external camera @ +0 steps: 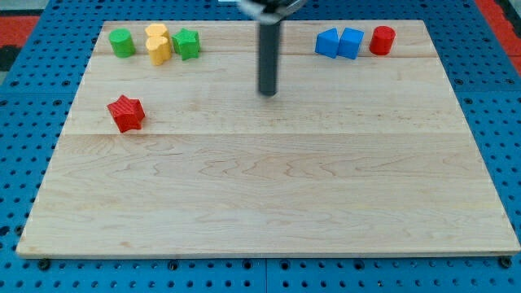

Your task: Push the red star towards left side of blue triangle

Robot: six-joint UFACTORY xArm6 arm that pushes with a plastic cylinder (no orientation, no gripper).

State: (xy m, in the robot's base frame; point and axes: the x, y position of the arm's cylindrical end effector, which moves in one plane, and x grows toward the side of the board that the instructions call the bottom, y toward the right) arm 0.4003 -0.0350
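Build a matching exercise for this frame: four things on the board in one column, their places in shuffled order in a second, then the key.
Things:
1. red star
2. red cylinder
3. green cylinder
4. my tip

Places:
A. top edge, farthest toward the view's right
B. upper middle of the board, touching no block
C. alone at the view's left, below the top-left cluster
D. top edge, farthest toward the view's left

Pairs: 1-C, 2-A, 3-D, 4-B

The red star lies flat near my worktop's left edge, toward the top. The blue triangle sits against the top edge, right of centre.
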